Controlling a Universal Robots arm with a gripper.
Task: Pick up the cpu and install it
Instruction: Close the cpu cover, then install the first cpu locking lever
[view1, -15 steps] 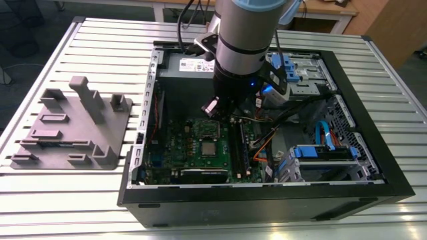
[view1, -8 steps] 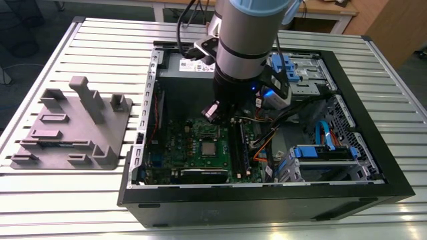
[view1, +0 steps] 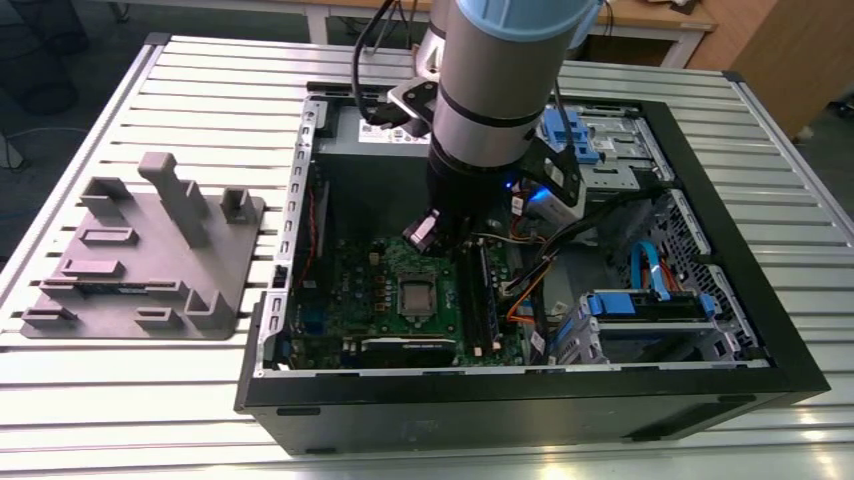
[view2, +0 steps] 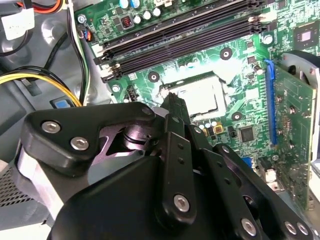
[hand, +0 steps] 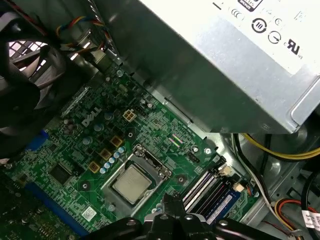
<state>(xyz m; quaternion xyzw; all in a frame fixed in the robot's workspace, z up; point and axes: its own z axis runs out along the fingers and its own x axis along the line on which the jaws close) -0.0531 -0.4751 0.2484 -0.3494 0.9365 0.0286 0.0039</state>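
Tool (view2: 172, 98) hangs low inside the open computer case (view1: 534, 402), its tip poised over the motherboard (hand: 75, 150) and just beside the socket (hand: 149, 159). It is shut, though the dark linkage sits edge-on to both wrist views. No chip shows at its tip.

And there's the cpu (hand: 132, 184), lying in the socket with its silver-grey top up and looking flat and square to the metal frame. In the exterior view it is the pale square (view1: 418, 297) in the middle of the board, right under the arm.

By my read the seating is what counts here. The chip has to sit level with no corner riding up. Any touch should be straight down and light, with no sideways drag across the socket.

It's a tight spot. The memory slots (view2: 175, 40) run close alongside, the yellow cables (view2: 40, 77) loop near the linkage, and the power supply (hand: 225, 60) looms over the board. Out on the bench (view1: 200, 80), the grey fixture (view1: 147, 250) stands well apart.
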